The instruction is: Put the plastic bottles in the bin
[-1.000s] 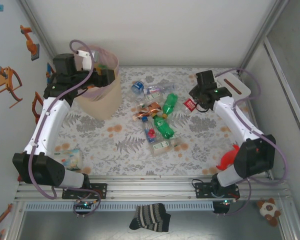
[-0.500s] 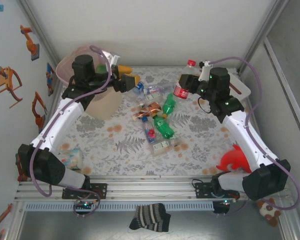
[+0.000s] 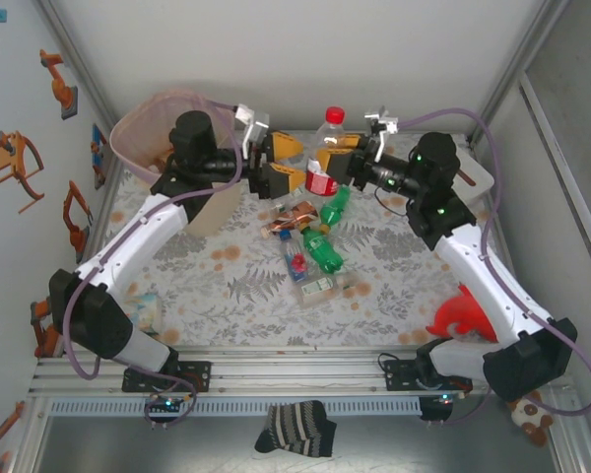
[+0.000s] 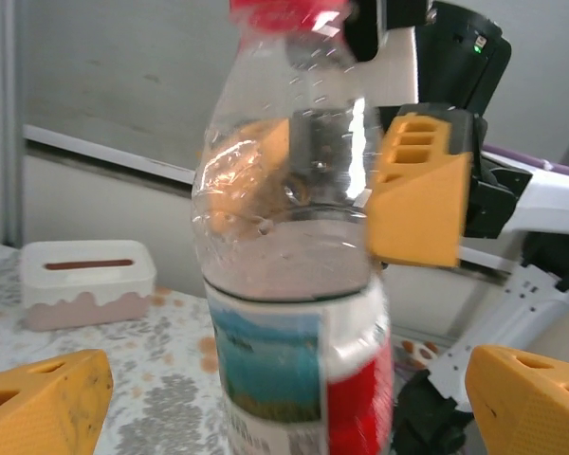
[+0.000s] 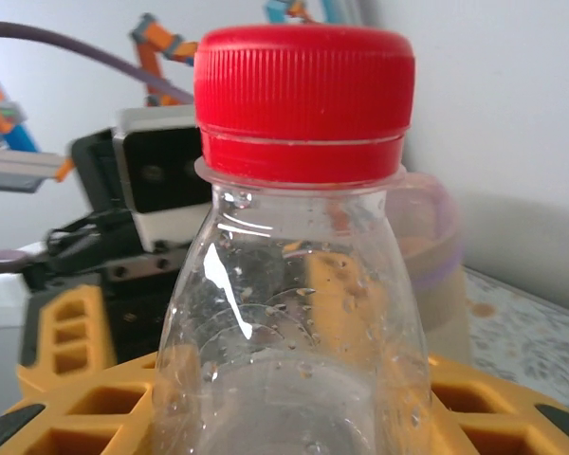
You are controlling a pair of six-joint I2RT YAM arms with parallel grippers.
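Both arms swing inward: our right gripper [image 3: 337, 164], clamped on the red-capped bottle [image 3: 325, 148], faces our wide-open left gripper [image 3: 292, 163]. We judge a handover; left must close before the bin [image 3: 136, 133].

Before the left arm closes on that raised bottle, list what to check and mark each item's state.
1. Right gripper shut on the red-capped bottle: ok.
2. Left gripper open, fingers wide apart: ok.
3. Bottle centred between the left fingers in the left wrist view: ok.
4. Left fingers far enough forward to straddle the bottle: cannot tell.
5. Bottle upright, cap on: ok.
6. Bin mouth free for the drop: cannot tell, the left arm overlaps it in the top view.
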